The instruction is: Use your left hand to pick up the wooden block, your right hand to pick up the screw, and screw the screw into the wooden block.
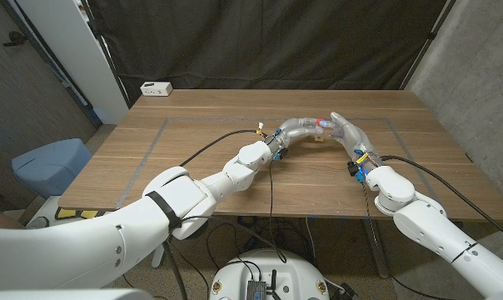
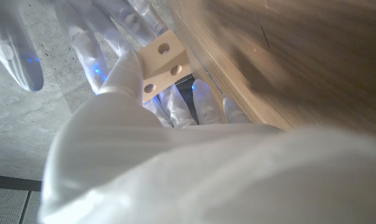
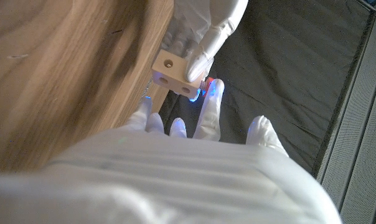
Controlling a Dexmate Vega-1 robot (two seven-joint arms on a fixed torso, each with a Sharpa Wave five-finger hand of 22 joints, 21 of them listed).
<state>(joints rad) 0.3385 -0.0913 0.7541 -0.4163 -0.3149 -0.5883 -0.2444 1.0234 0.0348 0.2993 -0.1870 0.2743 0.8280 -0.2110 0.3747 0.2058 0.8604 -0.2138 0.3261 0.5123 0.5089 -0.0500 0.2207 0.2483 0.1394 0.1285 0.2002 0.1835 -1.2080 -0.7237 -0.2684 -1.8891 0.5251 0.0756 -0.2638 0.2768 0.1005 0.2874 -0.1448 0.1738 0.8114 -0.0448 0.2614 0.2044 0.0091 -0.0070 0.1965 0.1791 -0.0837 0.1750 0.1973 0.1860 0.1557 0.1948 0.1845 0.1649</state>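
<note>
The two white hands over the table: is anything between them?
Yes. In the head view, the small wooden block sits between the left hand and right hand. The right wrist view shows the left hand's fingers gripping it.

A white power strip (image 1: 156,88) lies at the bench's (image 1: 201,158) far left corner, before a black curtain (image 1: 268,42).

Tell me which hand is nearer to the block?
Left. The left hand holds the block above the table; the right hand is right beside it, fingertips at the block's side.
</note>
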